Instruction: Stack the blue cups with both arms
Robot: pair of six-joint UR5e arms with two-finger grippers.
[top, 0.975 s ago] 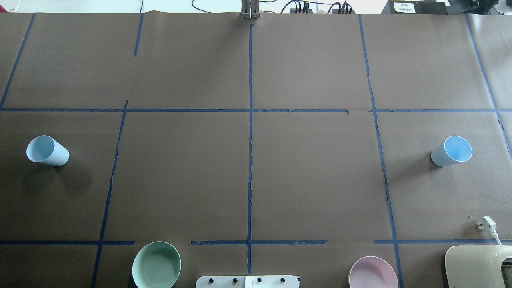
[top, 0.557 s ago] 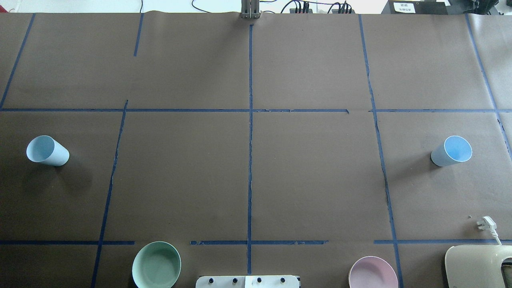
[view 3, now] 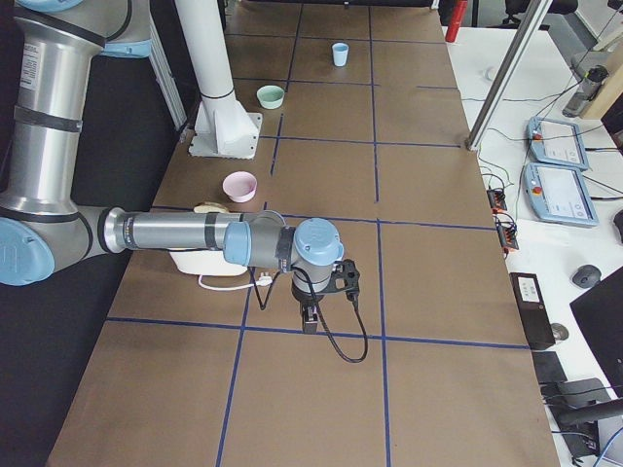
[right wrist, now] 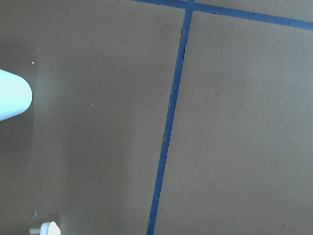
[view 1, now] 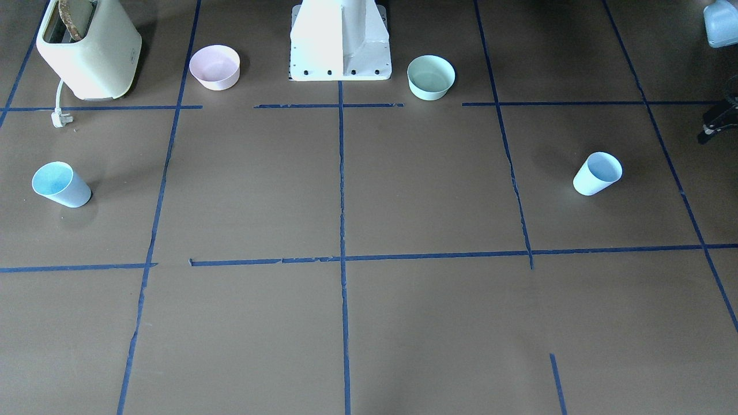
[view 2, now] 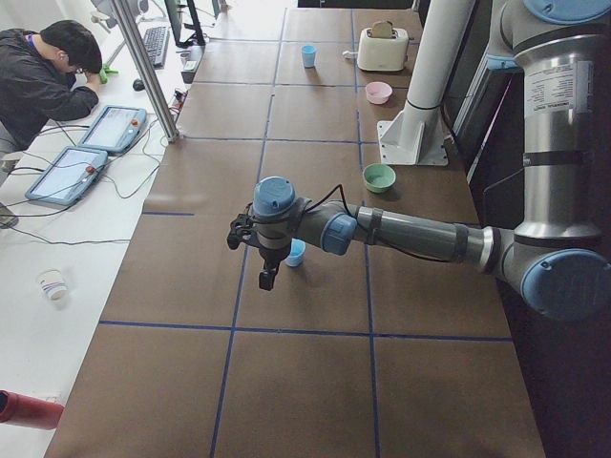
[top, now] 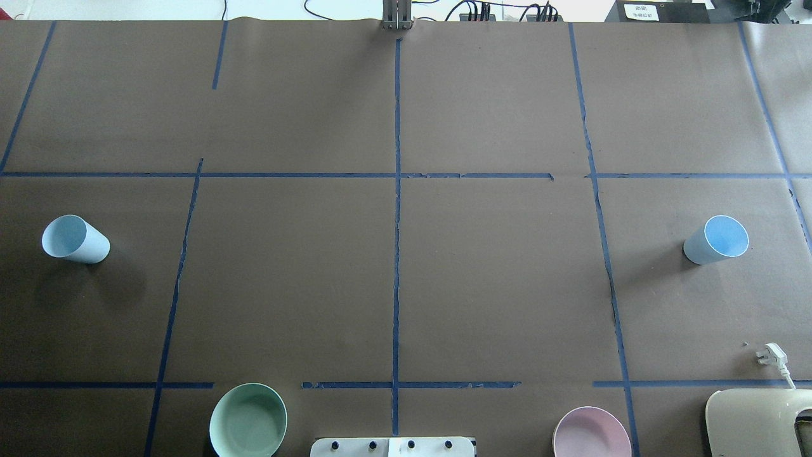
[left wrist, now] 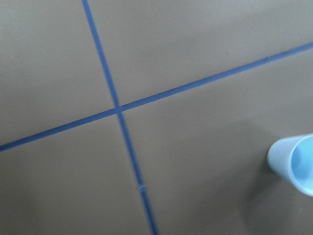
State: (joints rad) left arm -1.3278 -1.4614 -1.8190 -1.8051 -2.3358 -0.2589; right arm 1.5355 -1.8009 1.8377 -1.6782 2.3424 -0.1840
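Two pale blue cups stand upright and far apart on the brown table. The left cup [top: 75, 238] [view 1: 598, 173] shows at the right edge of the left wrist view [left wrist: 296, 164]. The right cup [top: 717, 239] [view 1: 60, 184] shows at the left edge of the right wrist view [right wrist: 12, 95]. My left gripper [view 2: 267, 274] hangs above the table beside the left cup [view 2: 297, 253]. My right gripper [view 3: 310, 316] hangs near the toaster; the right cup is hidden there. Both grippers show only in side views, and both are wide open.
A mint-green bowl [top: 248, 420] and a pink bowl [top: 591, 434] flank the white pedestal [view 1: 340, 40]. A cream toaster [top: 758, 422] with a loose plug [top: 771, 355] sits near the right cup. An operator [view 2: 43, 81] sits by the table's far side.
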